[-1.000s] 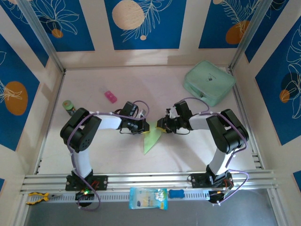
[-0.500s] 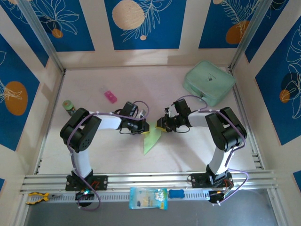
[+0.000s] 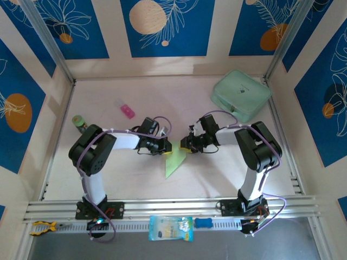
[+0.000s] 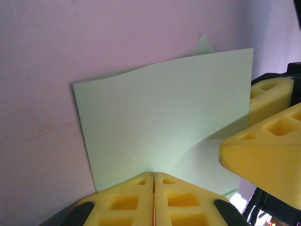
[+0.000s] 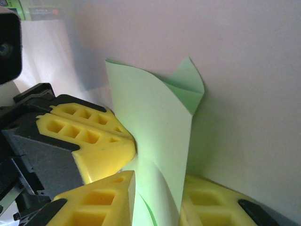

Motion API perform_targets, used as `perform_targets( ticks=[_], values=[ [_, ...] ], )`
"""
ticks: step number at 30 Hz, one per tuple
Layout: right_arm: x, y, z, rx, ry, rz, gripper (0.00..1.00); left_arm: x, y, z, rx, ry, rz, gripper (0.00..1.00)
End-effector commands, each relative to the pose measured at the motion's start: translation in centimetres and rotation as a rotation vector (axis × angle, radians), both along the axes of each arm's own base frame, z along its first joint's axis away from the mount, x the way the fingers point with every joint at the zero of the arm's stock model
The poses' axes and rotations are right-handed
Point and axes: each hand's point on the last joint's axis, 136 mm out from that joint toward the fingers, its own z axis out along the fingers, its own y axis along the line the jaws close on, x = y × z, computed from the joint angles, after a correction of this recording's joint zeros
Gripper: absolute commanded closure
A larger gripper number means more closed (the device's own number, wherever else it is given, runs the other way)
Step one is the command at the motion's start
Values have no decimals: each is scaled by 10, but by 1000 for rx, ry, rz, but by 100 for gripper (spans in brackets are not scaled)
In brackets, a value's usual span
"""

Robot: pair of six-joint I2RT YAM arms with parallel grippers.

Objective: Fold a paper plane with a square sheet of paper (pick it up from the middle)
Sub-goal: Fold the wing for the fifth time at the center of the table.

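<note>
The left pincer (image 4: 154,175) is clenched on the folded green paper (image 4: 160,117) at mid worktop (image 3: 179,103); the right pincer (image 5: 157,183) straddles it, jaws slightly apart.

On the table (image 3: 108,173) lie a mint zip case (image 3: 241,95) in the far right corner, a pink object (image 3: 127,111) and a bottle (image 3: 79,121) toward the left edge, and folded paper (image 3: 174,160) mid-surface.

Surface (image 3: 130,181): pale, matt, evenly lit. Beyond and on both sides of the left hand (image 3: 166,146): cream walls (image 3: 218,32) bearing blue panels (image 3: 184,32) with white leaves, orange discs. Metal rail (image 3: 173,206) nearer.
</note>
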Motion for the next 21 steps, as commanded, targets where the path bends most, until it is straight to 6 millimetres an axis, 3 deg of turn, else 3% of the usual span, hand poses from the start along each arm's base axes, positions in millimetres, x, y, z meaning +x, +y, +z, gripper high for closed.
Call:
perform_targets(
  ticks=[1, 13, 21],
  values=[
    [-4, 4, 0, 20, 16, 33, 74, -9, 9, -4, 26, 46, 8, 92],
    [-3, 3, 2, 24, 10, 20, 88, -7, 7, 3, 8, 30, 15, 90],
    [0, 0, 13, 33, -10, -53, 96, 1, 5, 35, -31, -53, 24, 73]
  ],
)
